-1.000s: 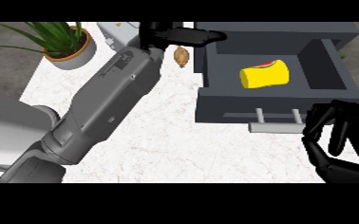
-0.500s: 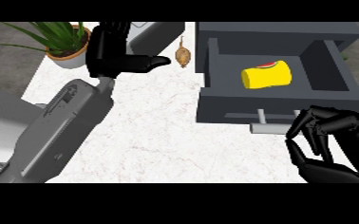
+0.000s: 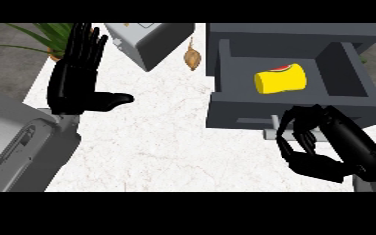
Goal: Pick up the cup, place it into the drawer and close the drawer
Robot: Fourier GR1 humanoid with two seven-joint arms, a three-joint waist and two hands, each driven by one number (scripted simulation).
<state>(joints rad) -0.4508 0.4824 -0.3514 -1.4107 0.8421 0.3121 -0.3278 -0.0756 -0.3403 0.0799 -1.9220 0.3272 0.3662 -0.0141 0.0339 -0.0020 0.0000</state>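
Inside open drawer [image 3: 345, 74]: yellow cup [image 3: 280, 77], on its side. Right hand [image 3: 317, 147] at drawer front, curled, holding nothing. Left hand [image 3: 79, 74] flat, fingers straight. Next: push front squarely, straight inward, keeping clear of cup.

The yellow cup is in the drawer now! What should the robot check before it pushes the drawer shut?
1. Cup inside the drawer: ok, it lies on its side on the drawer's floor.
2. Nothing sticking up over the drawer's walls: ok.
3. Drawer is open and needs closing: ok, it is pulled out.
4. Right hand at the drawer's front: ok, its curled fingers are by the handle; whether they touch it, cannot tell.
5. Left hand out of the way: ok, open over the counter, apart from the drawer.
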